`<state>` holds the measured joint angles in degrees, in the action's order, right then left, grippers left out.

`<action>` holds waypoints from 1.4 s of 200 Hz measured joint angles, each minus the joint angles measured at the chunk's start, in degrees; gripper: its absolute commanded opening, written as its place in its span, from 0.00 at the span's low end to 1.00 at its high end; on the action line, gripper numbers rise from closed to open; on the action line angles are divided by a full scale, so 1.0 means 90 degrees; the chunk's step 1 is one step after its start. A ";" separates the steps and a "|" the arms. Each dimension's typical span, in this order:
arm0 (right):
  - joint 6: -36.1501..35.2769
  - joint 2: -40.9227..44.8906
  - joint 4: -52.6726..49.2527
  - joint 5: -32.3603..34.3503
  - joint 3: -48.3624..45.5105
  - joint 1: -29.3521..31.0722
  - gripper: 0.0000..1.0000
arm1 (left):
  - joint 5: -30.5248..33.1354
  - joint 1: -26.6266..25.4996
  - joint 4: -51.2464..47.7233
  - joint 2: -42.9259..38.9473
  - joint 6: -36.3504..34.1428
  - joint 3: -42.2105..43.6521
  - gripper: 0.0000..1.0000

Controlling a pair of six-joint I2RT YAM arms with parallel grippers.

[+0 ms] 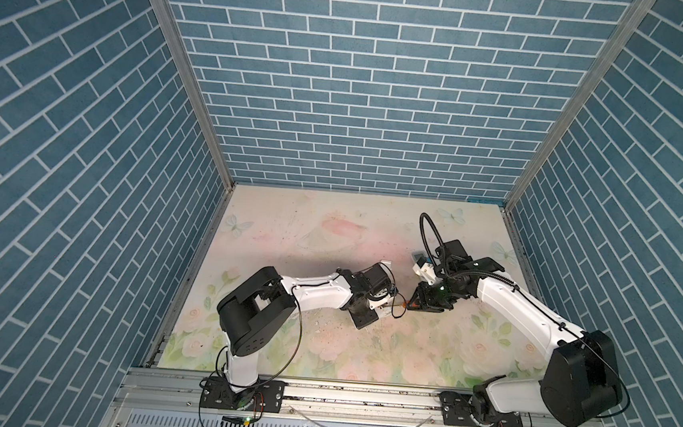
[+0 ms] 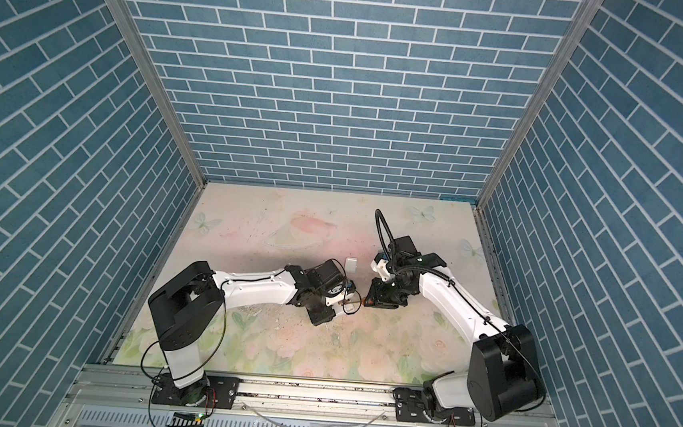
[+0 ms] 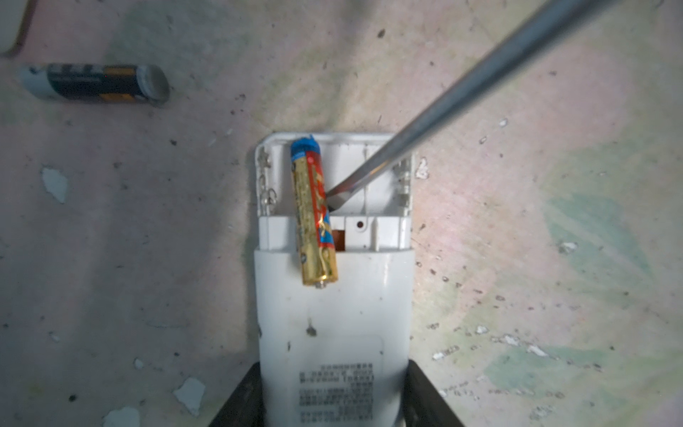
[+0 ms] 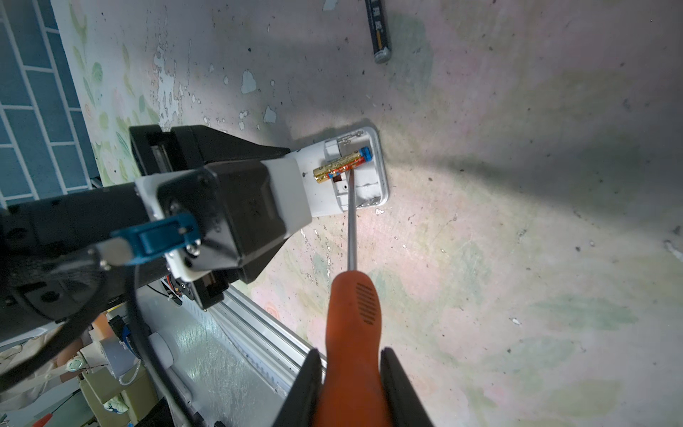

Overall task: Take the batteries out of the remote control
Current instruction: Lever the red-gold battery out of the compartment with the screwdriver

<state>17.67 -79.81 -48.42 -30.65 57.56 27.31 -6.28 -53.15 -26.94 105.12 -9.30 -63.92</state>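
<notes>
The white remote control (image 3: 332, 314) lies back-up on the table with its battery bay uncovered. My left gripper (image 3: 334, 369) is shut on its body. A gold battery (image 3: 314, 214) with a blue end sits askew, one end in the bay and the other resting on the remote's back. A second, dark battery (image 3: 96, 83) lies loose on the table, apart from the remote, and also shows as the dark battery (image 4: 379, 29) in the right wrist view. My right gripper (image 4: 351, 362) is shut on the orange handle of a screwdriver (image 4: 354, 318). Its steel tip (image 3: 332, 196) is in the bay against the gold battery's side.
A small white cover (image 2: 351, 264) lies on the table just behind the left wrist. In both top views the two grippers meet mid-table. The floral table surface (image 1: 362, 349) is chipped. An aluminium rail (image 1: 359, 395) runs along the front edge, and blue brick-pattern walls enclose three sides.
</notes>
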 measured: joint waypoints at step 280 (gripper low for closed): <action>0.0340 -0.0012 0.0362 -0.0017 0.0017 0.0012 0.00 | -0.0044 0.0005 0.0002 0.0000 0.0119 0.0005 0.00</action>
<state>20.73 -79.92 -45.17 -30.81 57.71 27.42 -6.68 -53.10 -26.92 105.12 -8.23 -63.88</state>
